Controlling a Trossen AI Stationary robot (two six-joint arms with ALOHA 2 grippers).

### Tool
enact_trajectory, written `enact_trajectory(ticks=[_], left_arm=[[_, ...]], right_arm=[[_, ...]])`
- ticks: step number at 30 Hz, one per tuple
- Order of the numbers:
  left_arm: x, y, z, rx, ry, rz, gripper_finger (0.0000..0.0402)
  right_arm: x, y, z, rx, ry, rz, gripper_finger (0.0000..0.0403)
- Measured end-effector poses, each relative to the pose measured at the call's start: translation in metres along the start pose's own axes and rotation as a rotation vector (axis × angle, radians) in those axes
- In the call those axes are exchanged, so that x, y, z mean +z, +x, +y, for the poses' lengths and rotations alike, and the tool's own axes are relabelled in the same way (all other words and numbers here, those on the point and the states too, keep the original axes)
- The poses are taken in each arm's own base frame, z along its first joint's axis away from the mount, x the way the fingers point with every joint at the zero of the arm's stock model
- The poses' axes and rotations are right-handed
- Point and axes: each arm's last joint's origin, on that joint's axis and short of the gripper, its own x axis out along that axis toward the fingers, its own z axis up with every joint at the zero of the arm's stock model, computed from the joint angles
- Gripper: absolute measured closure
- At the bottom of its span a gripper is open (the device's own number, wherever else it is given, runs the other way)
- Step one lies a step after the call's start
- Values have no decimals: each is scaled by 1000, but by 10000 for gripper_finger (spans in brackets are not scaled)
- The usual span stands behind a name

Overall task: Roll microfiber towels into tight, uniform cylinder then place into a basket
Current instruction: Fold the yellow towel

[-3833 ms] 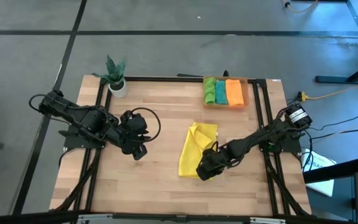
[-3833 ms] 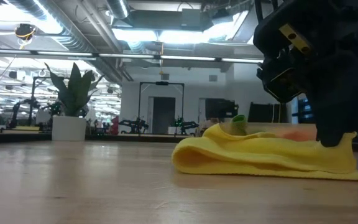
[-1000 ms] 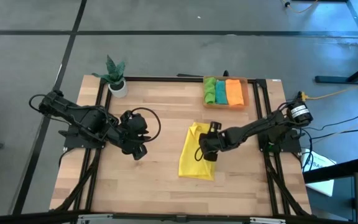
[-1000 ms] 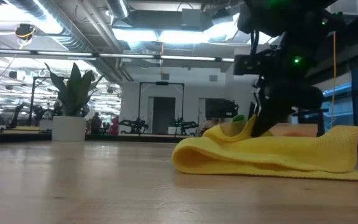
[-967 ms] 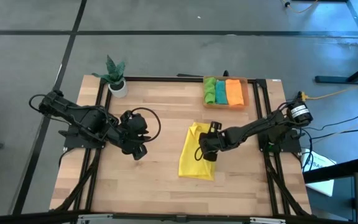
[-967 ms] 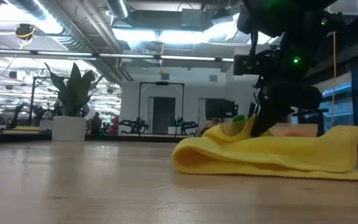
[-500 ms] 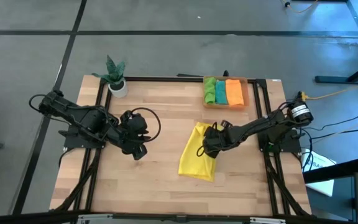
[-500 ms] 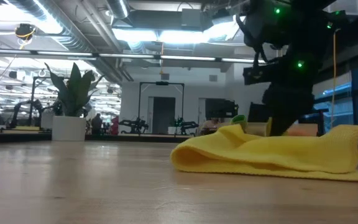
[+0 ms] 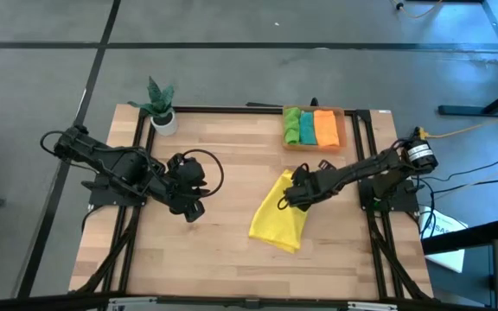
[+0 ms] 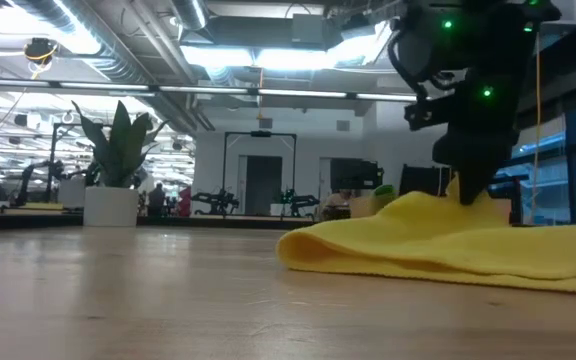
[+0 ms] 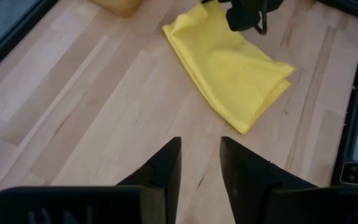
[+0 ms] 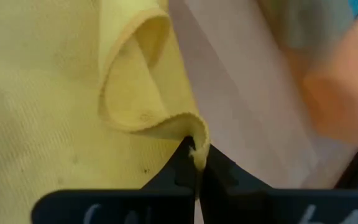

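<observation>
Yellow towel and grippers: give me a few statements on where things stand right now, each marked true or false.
1. The right gripper is shut on an edge of the yellow towel. True.
2. The basket holds three rolled towels. True.
3. The left gripper is holding the yellow towel too. False: it is open over bare table, apart from the towel.
4. The yellow towel is already rolled into a cylinder. False: it lies loosely folded on the table.
5. The plant stands inside the basket. False: it stands at the table's far left corner.
</observation>
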Motion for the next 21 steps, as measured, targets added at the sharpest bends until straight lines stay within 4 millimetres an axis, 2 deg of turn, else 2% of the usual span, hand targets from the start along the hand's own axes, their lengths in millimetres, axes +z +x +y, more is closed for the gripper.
enact_trajectory(ticks=[6,13,21], left_arm=[[0,0,0,0,0,0,301],[0,0,0,0,0,0,303],[0,0,0,3,0,-3,301]], right_arm=[[1,2,1,87,-39,81,379],[4,4,-2,102,18,114,355],[7,6,-9,89,27,171,269]])
